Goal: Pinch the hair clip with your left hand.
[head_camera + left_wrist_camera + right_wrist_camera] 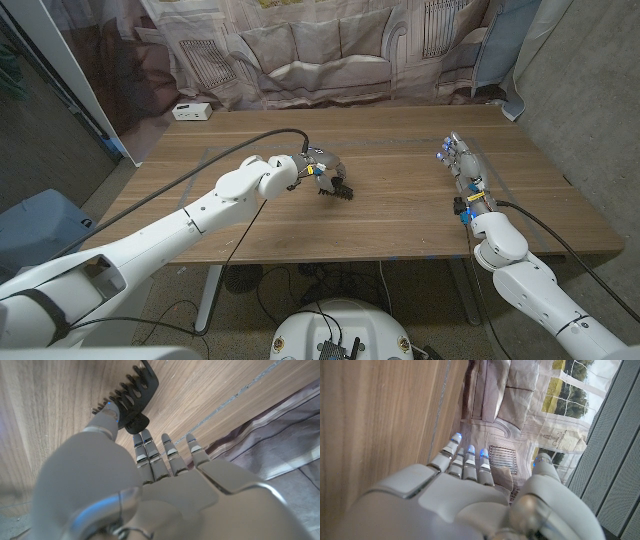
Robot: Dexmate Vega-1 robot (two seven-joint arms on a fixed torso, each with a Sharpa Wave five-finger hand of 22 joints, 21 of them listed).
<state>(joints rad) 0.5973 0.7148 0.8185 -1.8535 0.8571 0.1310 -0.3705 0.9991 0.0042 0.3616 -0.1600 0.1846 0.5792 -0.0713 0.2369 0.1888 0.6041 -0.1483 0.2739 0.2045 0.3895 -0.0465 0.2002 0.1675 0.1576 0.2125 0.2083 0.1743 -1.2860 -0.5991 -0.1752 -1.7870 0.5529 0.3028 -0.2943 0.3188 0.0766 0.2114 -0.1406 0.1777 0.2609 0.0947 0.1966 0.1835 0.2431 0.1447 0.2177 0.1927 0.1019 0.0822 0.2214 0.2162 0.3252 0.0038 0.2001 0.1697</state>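
Left robot hand pinching hair clip

Dim, even indoor light; sharpness varies by view.

Head view: soft light from above, counter evenly lit, faint shadow under the hair clip, room corners darker, straight lines bowed at picture edges. Left wrist view: left hand close and blurred, pale sheen on its shell, wood grain beyond sharper. Right wrist view: right hand soft-focus, blue glow at fingertips, printed backdrop brighter.
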